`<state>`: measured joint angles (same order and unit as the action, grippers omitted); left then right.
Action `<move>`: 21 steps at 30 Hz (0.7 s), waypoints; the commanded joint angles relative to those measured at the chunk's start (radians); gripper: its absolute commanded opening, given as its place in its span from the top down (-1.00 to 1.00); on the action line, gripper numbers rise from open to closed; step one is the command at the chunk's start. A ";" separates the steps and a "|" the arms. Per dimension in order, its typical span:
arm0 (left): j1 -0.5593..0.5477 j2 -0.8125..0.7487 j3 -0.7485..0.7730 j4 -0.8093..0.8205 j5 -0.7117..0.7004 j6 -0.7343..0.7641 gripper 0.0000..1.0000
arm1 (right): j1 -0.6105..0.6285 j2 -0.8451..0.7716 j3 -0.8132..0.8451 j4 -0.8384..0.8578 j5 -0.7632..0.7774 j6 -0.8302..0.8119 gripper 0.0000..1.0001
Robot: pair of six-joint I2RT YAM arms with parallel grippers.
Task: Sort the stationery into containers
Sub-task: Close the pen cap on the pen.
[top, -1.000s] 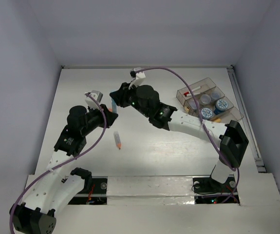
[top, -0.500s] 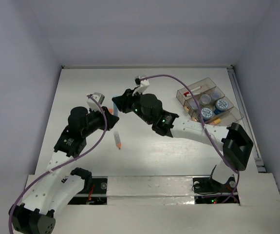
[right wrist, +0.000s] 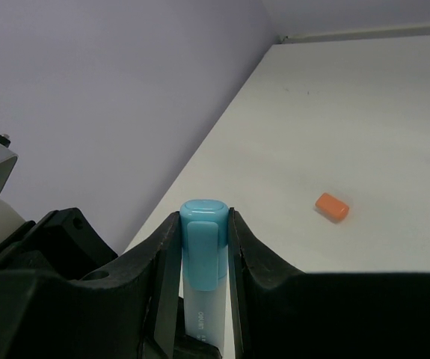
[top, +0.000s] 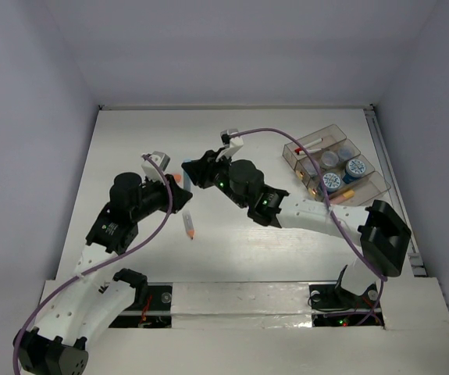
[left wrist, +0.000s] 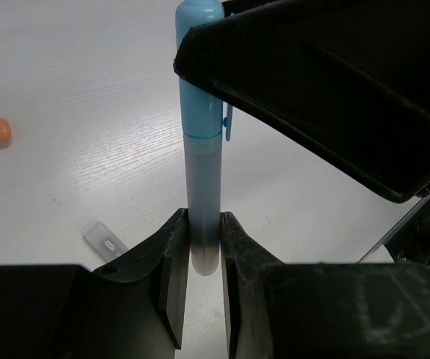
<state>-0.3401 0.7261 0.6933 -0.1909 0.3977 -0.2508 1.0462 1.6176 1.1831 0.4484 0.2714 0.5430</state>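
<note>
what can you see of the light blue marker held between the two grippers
The light-blue marker is a slim plastic stick. It has an opaque sky-blue cap with a small clip, then a paler, frosted barrel that darkens to grey at its end. The left gripper is shut on the barrel's end and the right gripper on the cap, so it spans the two. It seems lifted off the table, left of centre in the top view.

Capped light-blue marker [left wrist: 202, 187] (gripped both ends)
</note>
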 commanded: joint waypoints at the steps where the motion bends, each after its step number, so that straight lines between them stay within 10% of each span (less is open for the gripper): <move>1: 0.012 -0.010 0.020 0.139 -0.063 0.007 1.00 | 0.060 -0.022 -0.043 -0.134 -0.069 0.005 1.00; 21: 0.021 -0.017 0.025 0.140 -0.089 0.008 1.00 | 0.209 0.057 -0.315 -0.085 -0.147 0.201 1.00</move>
<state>-0.3473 0.7265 0.6643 -0.4328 0.4454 -0.2352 1.1255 1.6135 0.9478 0.5907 0.3241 0.7139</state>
